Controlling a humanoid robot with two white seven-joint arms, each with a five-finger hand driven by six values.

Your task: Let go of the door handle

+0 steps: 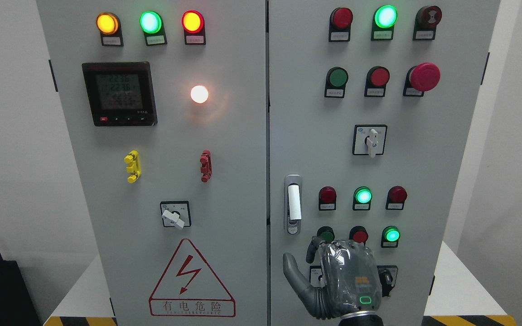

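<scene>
Right hand (340, 283) at bottom of rt cabinet door (315, 136), thumb out, fingers loosely curled, holding nothing. Door handle (293, 203) near door's left edge, long axis vertical, above-left of hand, apart. Release looks done; left arm unseen.

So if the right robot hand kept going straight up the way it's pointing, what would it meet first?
Probably the red button just above the right robot hand, then the lamps over it; the door handle sits up to the left. Depth is unclear.
</scene>
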